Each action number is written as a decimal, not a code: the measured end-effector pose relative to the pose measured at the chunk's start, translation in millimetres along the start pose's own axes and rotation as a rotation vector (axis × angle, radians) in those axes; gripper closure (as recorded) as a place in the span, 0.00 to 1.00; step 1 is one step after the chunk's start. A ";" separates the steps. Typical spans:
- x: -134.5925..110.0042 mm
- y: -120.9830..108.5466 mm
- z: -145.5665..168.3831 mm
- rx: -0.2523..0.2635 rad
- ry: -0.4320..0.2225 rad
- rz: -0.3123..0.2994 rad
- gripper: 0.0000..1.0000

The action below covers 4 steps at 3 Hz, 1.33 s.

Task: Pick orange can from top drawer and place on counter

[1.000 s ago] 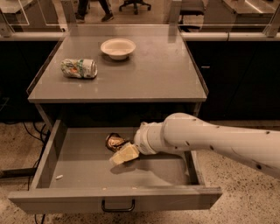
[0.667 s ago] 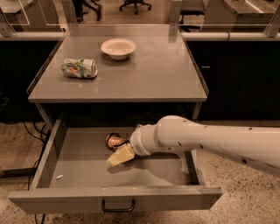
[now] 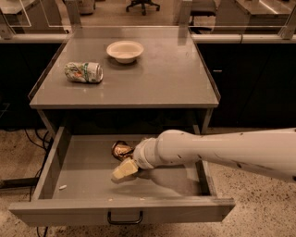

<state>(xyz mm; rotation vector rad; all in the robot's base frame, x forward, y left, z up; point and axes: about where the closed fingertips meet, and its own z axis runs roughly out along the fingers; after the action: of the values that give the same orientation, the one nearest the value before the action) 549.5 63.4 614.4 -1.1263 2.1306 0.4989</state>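
Up on the desk [image 3: 162, 88] sit a bowl [image 3: 125, 50] and a green can [image 3: 84, 72]. The orange can [image 3: 121, 149] lies in the open drawer [image 3: 83, 176], with our gripper [image 3: 124, 170] right beside it, and we can't tell if it's open or closed. Those dented sides could slip out or skid off if bumped.

A: What was the floor like?
B: A speckled floor [image 3: 259, 190], with dark cables [image 3: 25, 139] trailing at the left.
A: And the surroundings?
B: Dark panels [image 3: 252, 88] stood at both sides. Behind ran a pale ledge [image 3: 240, 39] with clear screens [image 3: 231, 18], then an office chair [image 3: 143, 5]. The light was warm and dim.
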 end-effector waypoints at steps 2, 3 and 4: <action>-0.8 0.3 0.8 0.000 -0.001 -0.001 0.50; -0.8 0.3 0.8 0.000 -0.001 -0.001 0.73; -0.8 0.3 0.8 0.000 -0.001 -0.001 0.96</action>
<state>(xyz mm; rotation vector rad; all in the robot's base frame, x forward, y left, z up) 549.8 64.5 614.5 -1.1274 2.1291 0.4984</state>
